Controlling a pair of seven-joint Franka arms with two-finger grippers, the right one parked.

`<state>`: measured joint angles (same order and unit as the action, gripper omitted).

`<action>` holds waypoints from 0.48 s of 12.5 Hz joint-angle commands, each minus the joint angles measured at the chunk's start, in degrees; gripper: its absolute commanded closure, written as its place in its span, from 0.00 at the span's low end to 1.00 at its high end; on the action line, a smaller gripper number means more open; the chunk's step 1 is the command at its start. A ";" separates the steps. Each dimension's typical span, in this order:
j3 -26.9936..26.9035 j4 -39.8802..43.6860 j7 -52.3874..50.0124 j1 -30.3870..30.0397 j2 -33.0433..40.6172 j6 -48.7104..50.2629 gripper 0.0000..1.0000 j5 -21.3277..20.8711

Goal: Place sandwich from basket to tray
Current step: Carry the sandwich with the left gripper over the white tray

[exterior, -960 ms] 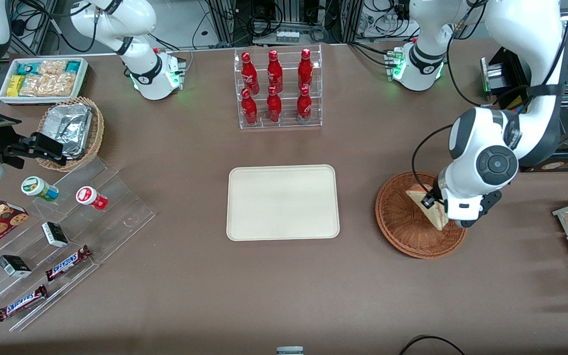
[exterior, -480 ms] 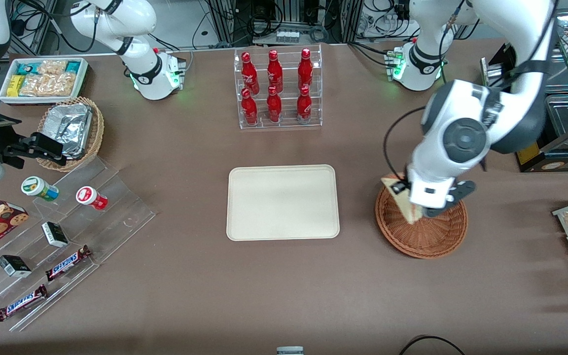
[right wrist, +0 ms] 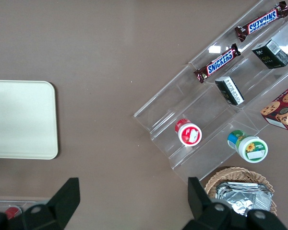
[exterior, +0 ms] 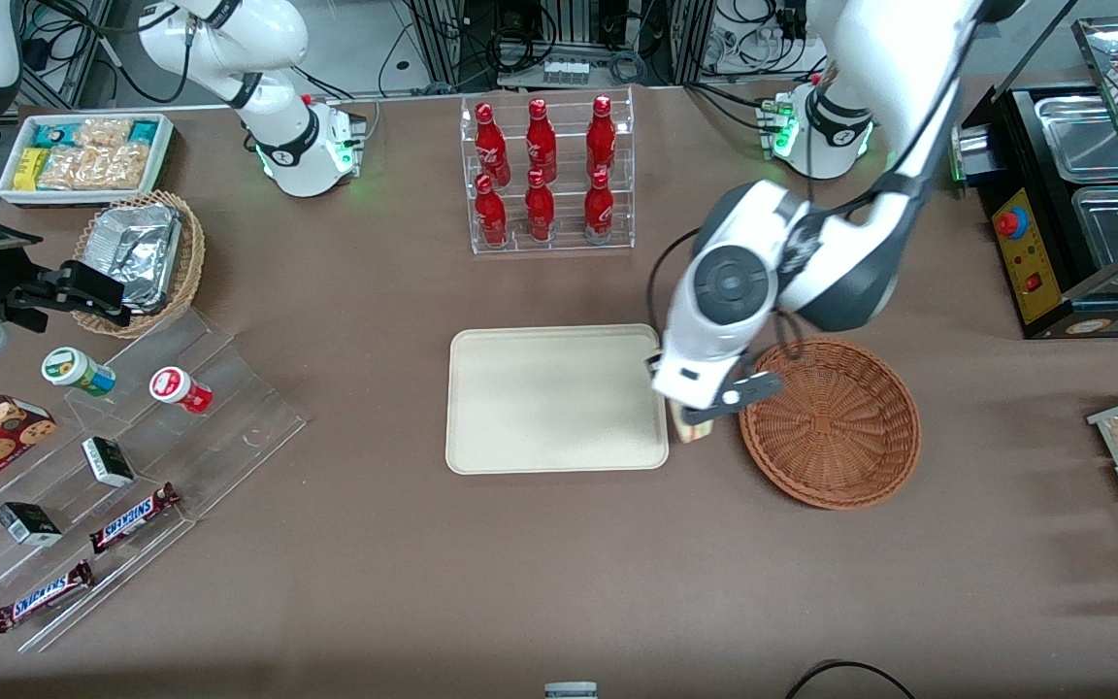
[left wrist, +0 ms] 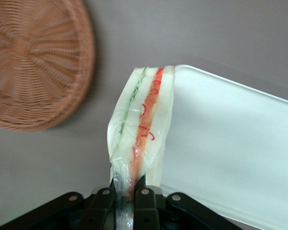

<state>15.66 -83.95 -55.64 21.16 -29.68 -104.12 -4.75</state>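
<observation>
Sandwich (left wrist: 143, 125): clamped in tool (left wrist: 129, 191), held in the air between basket (exterior: 831, 422) and tray (exterior: 556, 398), at the tray's rim. Lifted out of basket; lowering onto tray and release remain.

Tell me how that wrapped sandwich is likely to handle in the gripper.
The sandwich is probably soft: the gripper pinches only its narrow end, so it may sag or squash. Its clear wrap looks glossy and crinkled, so it could slip. It seems light, hanging held between basket and tray.
</observation>
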 commanded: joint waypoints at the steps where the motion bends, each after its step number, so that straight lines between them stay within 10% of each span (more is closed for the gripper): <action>1: -0.54 6.42 -0.52 4.23 -5.82 -1.24 1.00 -0.78; 6: -0.72 6.52 -0.69 10.74 -11.62 -7.22 1.00 -4.30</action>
<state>15.60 -79.96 -55.67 29.81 -38.49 -110.58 -7.39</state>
